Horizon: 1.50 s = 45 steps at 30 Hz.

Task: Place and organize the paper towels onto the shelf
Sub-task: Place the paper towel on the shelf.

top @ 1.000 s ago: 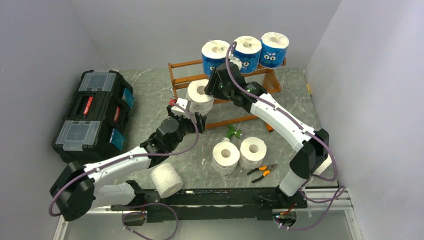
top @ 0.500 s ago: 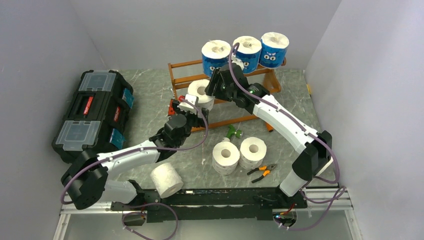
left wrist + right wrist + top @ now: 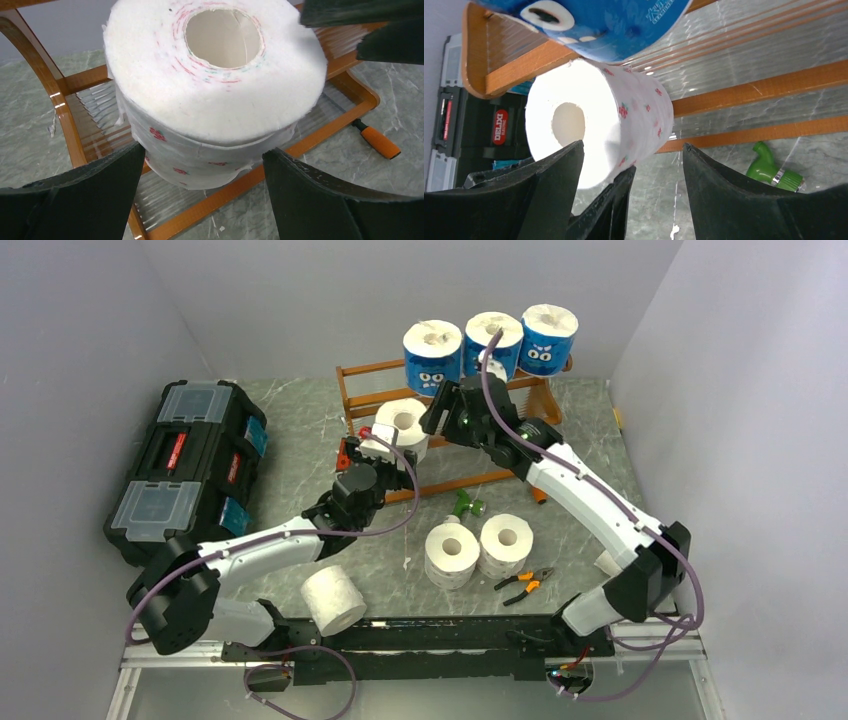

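Roll (image 3: 210, 100): white, upright on the shelf's (image 3: 764, 87) middle tier.
Left hand (image 3: 202, 150): fingers wide, one each side of the roll; whether it grips, cannot tell.
Right hand (image 3: 632, 145): open, empty, just beside the roll.
Top tier: three blue rolls (image 3: 490, 340).
Desk (image 3: 300, 420): four spare rolls (image 3: 452, 548).

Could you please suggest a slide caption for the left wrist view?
Open left end effector straddles a white paper towel roll standing upright on the wooden shelf.

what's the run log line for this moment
left gripper open, straddling white roll | right gripper open at same roll | white roll on end on shelf, below blue rolls
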Each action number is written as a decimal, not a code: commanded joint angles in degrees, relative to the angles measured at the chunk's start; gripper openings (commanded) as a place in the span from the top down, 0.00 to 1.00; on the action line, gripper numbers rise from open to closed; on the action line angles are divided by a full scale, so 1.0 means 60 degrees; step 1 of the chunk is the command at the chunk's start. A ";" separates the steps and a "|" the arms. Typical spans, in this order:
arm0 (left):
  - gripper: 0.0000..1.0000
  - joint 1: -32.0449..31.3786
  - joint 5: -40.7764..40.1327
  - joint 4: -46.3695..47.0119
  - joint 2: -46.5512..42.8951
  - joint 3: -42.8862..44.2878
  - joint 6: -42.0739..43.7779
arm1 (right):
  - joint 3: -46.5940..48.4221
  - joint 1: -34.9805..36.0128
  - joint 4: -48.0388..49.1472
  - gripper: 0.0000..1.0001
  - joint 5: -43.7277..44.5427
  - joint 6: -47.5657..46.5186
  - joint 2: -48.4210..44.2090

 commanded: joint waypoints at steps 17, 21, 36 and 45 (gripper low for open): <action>0.07 -0.0032 -0.0928 0.0316 0.0615 0.1139 0.0603 | -0.3454 -0.0080 0.2724 0.26 0.0659 -0.0659 -0.3185; 0.08 -0.0035 -0.0925 0.0419 0.0466 0.0964 0.0561 | -0.4493 -0.0079 0.3684 0.26 0.0697 -0.1270 -0.3694; 0.01 -0.0054 -0.0215 -0.2761 -0.2797 0.0647 -0.0749 | -0.6685 -0.0078 0.6944 0.07 -0.0744 -0.3172 -0.4428; 0.01 -0.0041 -0.0392 -0.7189 -0.6627 -0.0560 -0.2573 | -0.8291 -0.0028 1.0719 0.00 -0.1856 -0.3601 -0.3588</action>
